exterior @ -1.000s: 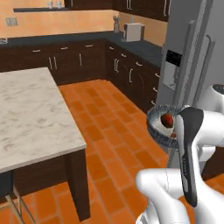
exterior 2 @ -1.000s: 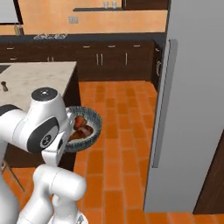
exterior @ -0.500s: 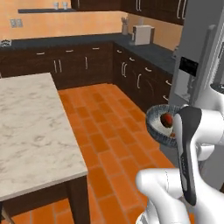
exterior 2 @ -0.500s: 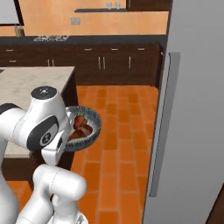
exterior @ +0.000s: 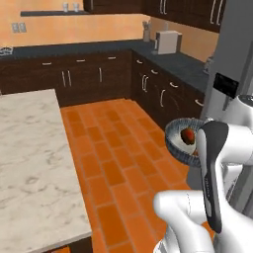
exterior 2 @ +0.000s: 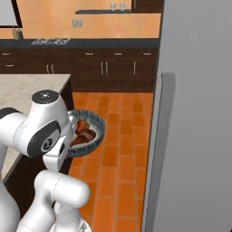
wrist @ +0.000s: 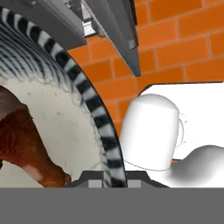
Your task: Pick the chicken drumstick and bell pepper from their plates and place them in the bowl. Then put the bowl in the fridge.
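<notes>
Bowl (exterior: 179,144) rides in the air over the orange brick floor (exterior: 113,163), carried by the arm and already loaded. From the left base camera a dark red rounded piece sits at about 3 o'clock inside it, which I take to be the bell pepper (exterior: 188,135). From the right base camera two reddish-brown pieces lie in the bowl, though I cannot tell there which is which. The hand camera shows the chicken drumstick (wrist: 24,146) lying on the pale inside, at 8 o'clock in that picture, with the striped rim (wrist: 94,113) arcing past it.

The jaws appear to be pinching the bowl's rim at the bottom of the hand view, but the tips are mostly hidden, so I cannot tell the grip for certain.

The fridge (exterior 2: 195,118) stands close at 3 o'clock of the bowl in the right base view, and one of its doors stands open, the long bar handle (exterior 2: 154,149) facing the arm. The step in hand seems to be the carry toward it. Doing it well means keeping the bowl level so nothing rolls out, and approaching slowly. The open door is a help: with the one hand occupied, it needs no opening first. The marble counter (exterior: 29,168) lies at 9 o'clock.
</notes>
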Available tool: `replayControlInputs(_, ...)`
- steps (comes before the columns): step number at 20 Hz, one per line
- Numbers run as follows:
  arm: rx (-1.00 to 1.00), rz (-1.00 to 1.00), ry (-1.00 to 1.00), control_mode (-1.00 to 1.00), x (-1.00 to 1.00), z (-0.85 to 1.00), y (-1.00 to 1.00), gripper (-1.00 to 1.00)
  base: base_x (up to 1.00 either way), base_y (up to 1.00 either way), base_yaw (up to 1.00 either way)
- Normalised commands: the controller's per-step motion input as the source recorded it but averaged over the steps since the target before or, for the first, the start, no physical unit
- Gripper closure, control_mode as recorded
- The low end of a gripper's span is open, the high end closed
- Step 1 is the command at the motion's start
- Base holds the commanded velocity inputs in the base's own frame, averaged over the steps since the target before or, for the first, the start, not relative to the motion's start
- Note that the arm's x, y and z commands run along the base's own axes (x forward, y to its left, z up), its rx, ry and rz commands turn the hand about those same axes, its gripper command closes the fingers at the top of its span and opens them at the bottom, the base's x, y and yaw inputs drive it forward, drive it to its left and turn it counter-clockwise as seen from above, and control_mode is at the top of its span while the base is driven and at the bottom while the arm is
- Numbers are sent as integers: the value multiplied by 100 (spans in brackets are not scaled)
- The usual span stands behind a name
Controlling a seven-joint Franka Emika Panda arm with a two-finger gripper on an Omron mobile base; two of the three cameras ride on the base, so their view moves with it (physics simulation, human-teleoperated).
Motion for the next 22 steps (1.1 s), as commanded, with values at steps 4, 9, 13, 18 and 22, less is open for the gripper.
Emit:
replayControlInputs(4, 0, 0, 0, 100, 0, 0, 0, 100, 93, -14, 0)
replayControlInputs(9, 0, 0, 0, 100, 0, 0, 0, 100, 87, 0, 0)
replayControlInputs(13, 0, 0, 0, 100, 0, 0, 0, 100, 78, 0, 0)
replayControlInputs(18, 0, 0, 0, 100, 0, 0, 0, 100, 91, -5, -2)
replayControlInputs(22, 0, 0, 0, 100, 0, 0, 0, 100, 56, 0, -60)
